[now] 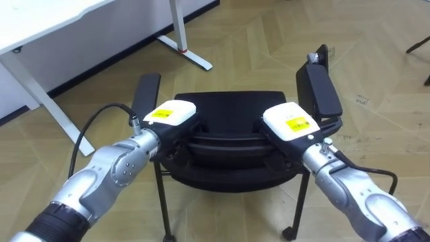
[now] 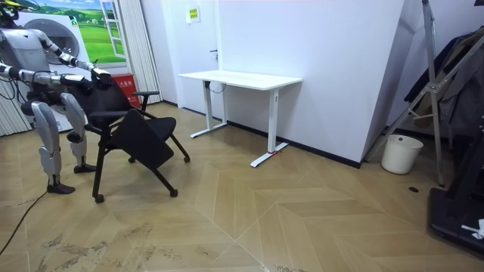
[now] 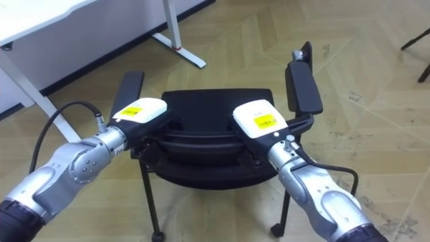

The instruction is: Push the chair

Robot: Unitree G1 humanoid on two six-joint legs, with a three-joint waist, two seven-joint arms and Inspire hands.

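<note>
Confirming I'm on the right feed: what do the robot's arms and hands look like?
The left hand and right hand have white, boxy backs with yellow labels. The forearms are rounded silver-grey metal, each trailing a black cable.

Bare floor is seen ahead of the chair and to its fwd-right, so room is left there. Fwd-left, the way is narrowed by the desk, whose foot bar is set near the chair but apart. The left robot hand is hemmed outboard by the left armrest, the right robot hand by the right armrest. A bin and rack are kept well apart, at the room view's right.
</note>
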